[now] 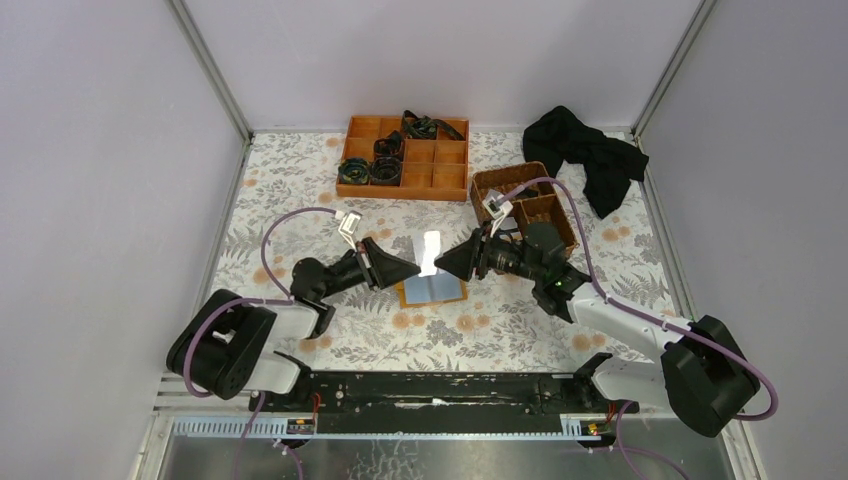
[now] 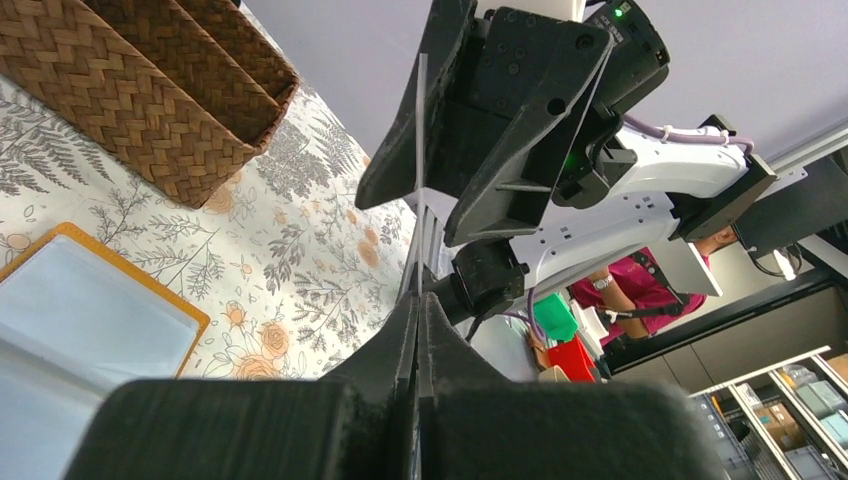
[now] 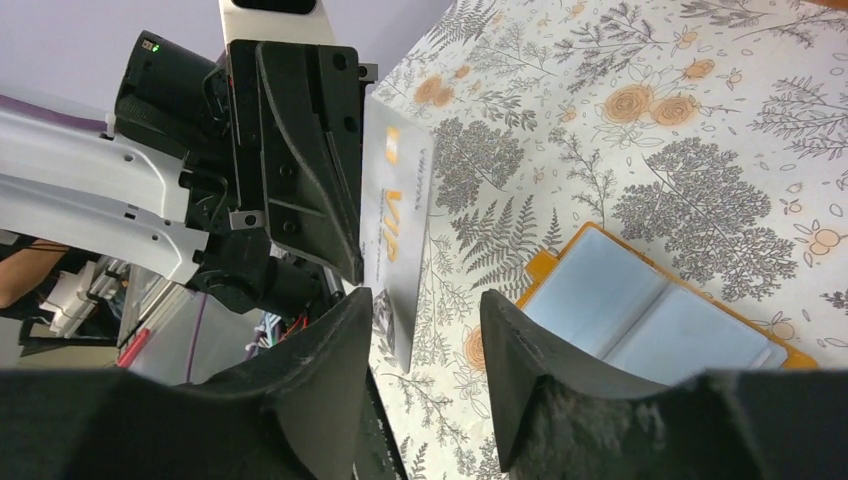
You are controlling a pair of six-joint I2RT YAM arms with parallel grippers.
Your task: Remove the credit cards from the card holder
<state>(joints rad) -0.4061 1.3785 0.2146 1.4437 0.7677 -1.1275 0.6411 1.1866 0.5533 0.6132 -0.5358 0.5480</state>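
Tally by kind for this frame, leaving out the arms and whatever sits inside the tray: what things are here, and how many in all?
card holder: 1
credit card: 1
orange compartment tray: 1
wicker basket: 1
black cloth: 1
Total: 5

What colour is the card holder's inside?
The card holder is pale blue-grey inside, orange-rimmed; clearest in right wrist view.

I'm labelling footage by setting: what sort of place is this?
Most likely a robotics lab's enclosed test cell, not a home: plain panel walls in aluminium framing surround a floral-covered table with the left arm and right arm bolted to a rail, and storage shelving shows beyond in the left wrist view.
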